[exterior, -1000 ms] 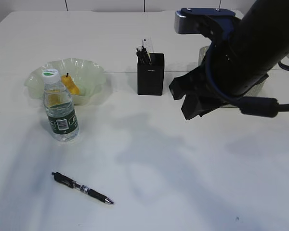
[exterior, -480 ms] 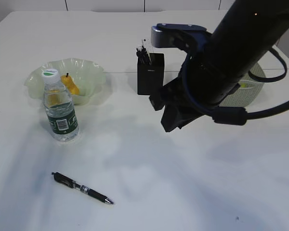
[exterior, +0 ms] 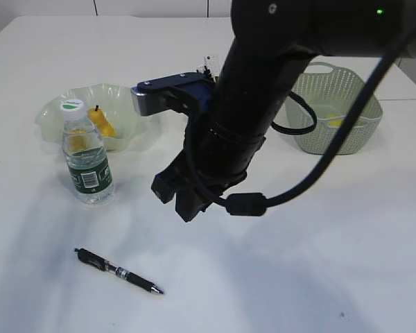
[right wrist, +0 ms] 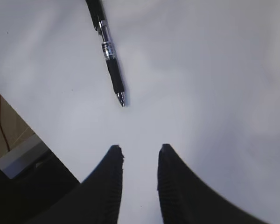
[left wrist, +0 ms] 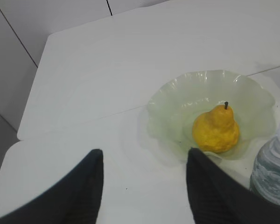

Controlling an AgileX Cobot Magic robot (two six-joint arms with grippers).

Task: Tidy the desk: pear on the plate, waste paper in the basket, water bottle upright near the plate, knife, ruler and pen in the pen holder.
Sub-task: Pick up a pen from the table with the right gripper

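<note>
Pen slim, black | ruffled glass plate (pear inside) | both jaws spread, empty

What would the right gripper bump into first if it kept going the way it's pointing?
Probably the pen. The right gripper is open and empty, and the pen lies on the desk just ahead of its fingertips, slightly to the left. Depth is hard to judge, so it might touch bare desk first.

Bright, even light; soft grey shadows spread on the white table below the right gripper, whose near fingers look blurred.
</note>
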